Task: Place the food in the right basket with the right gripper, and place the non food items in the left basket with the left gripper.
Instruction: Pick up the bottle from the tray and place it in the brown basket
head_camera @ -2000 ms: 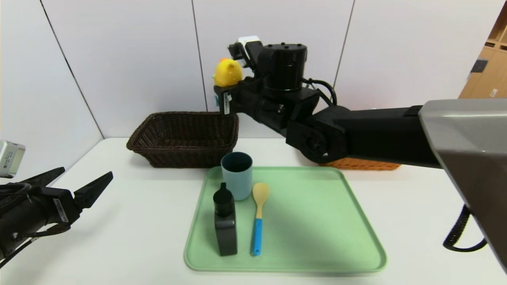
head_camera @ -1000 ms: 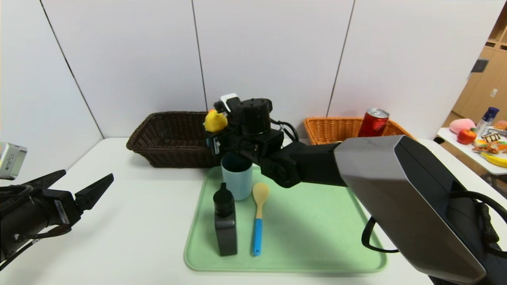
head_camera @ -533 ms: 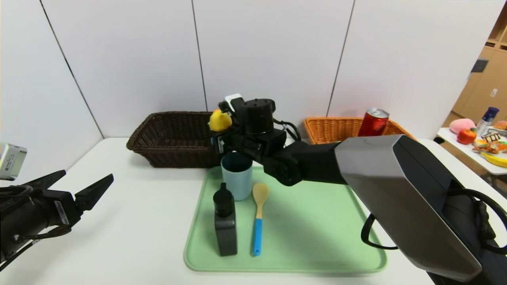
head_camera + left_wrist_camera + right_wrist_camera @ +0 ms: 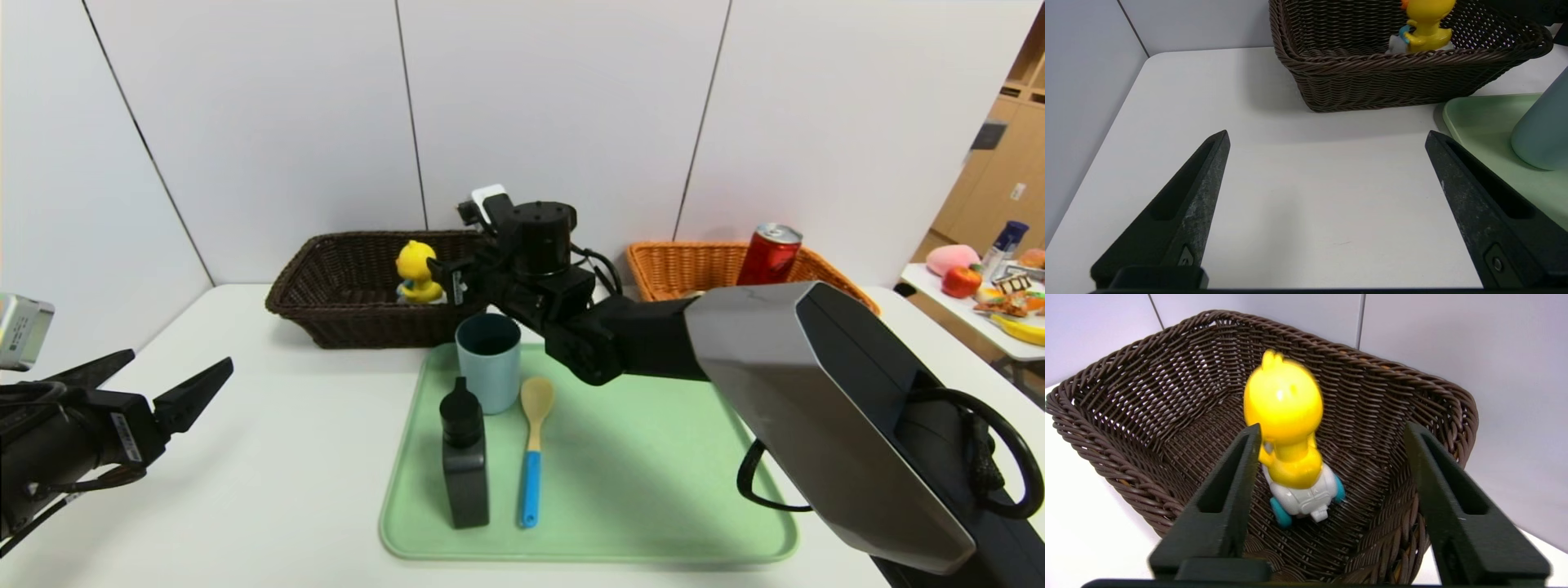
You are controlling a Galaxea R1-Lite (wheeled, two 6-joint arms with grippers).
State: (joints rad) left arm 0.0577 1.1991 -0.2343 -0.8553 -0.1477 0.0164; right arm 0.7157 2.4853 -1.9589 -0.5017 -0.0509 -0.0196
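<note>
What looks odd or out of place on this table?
The right gripper, not the left, hangs open over the dark basket, where the yellow duck sits. The left gripper waits open, away from the green tray.

Left gripper (image 4: 1327, 139) wide open over bare table, and we're looking straight at the dark brown basket (image 4: 1396, 77).

Our two black fingers (image 4: 1180, 204) hang well apart above the white table (image 4: 1298, 192), touching nothing. Ahead, the yellow duck toy (image 4: 1427, 24) stands upright inside the basket. Off to one side, the green tray (image 4: 1482, 122) lies near the basket, carrying the grey-blue cup (image 4: 1543, 130).
</note>
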